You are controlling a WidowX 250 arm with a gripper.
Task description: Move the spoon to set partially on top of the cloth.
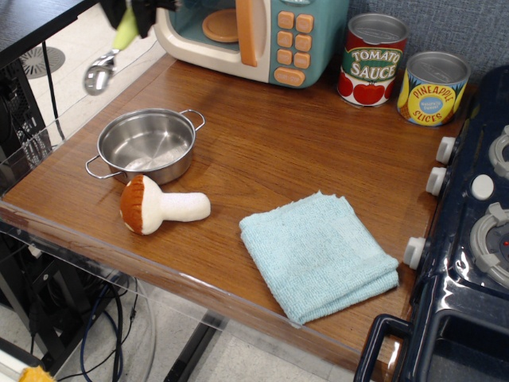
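Note:
My gripper [130, 11] is at the top left, mostly cut off by the frame's upper edge. It is shut on the yellow-green handle of the spoon [111, 52], which hangs in the air with its silver bowl pointing down-left, above the table's far left edge. The light blue cloth [318, 255] lies flat near the table's front edge, right of centre, far from the spoon.
A steel two-handled pot [147, 145] stands below the spoon. A toy mushroom [161, 207] lies in front of it. A toy microwave [254, 33] and two cans [372, 59] stand at the back. A toy stove [469, 239] borders the right.

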